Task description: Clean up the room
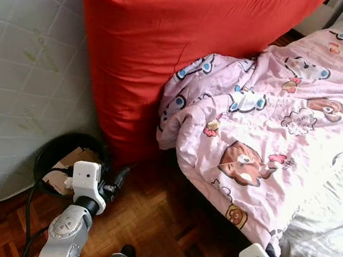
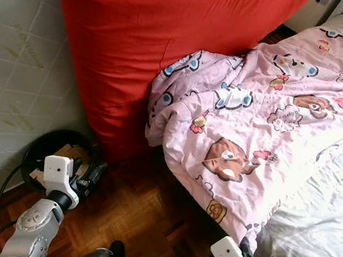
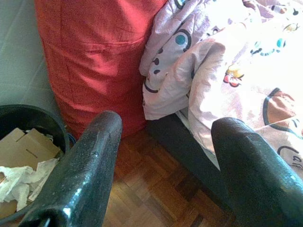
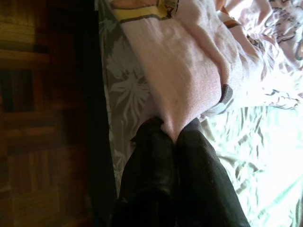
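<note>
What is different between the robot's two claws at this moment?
The left claw is open and empty, fingers wide apart above the wooden floor near the bin. The right claw is shut on the pink blanket, pinching a fold at the bed's edge. Both have two long black fingers.

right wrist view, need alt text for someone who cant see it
The right gripper, fingers shut, pinches a fold of the pink cartoon-print blanket at the bed's edge. A pale leaf-patterned sheet lies beside it, and dark parquet floor runs along the other side.
</note>
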